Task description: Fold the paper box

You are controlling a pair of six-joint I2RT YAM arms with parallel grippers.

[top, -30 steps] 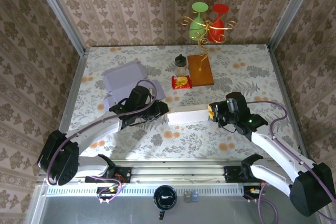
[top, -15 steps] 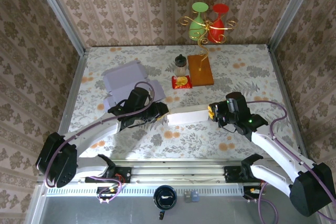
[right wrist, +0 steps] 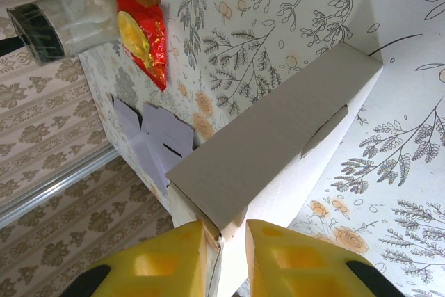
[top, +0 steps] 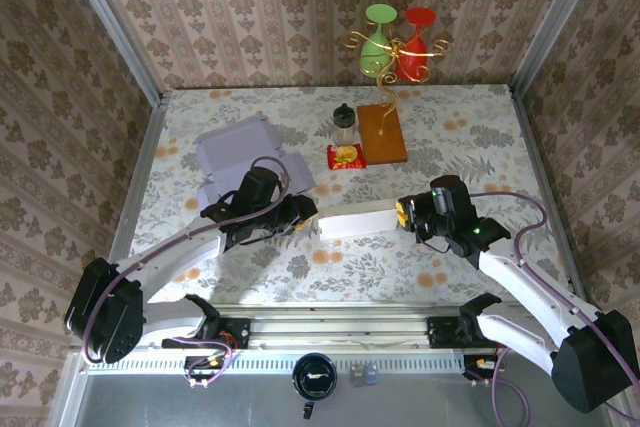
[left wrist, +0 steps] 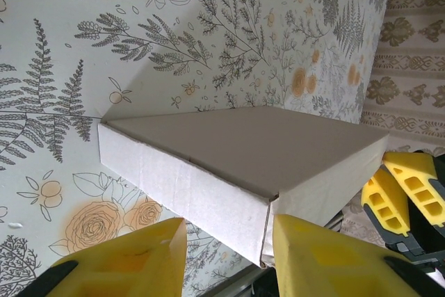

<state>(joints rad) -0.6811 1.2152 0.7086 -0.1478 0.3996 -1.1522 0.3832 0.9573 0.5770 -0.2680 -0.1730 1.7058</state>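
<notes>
**Right pincer (right wrist: 224,231) pinches the long white paper box (right wrist: 278,137); left pincer (left wrist: 229,231) is spread**

The box stands on edge on the flowery table (top: 450,137), between the two arms. At one end, the right pincer has its two yellow fingers (right wrist: 174,259) pressed close on the thin end wall of the box. At the other end, the left pincer has its fingers spread apart. A box corner sits just in front of them, and I cannot tell if it touches.

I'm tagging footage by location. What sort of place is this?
Likely a staged robot test cell dressed like a home: wallpapered panels held in a metal frame, a floral tablecloth, and a left arm and right arm bolted to a rail, working a paper box.
</notes>
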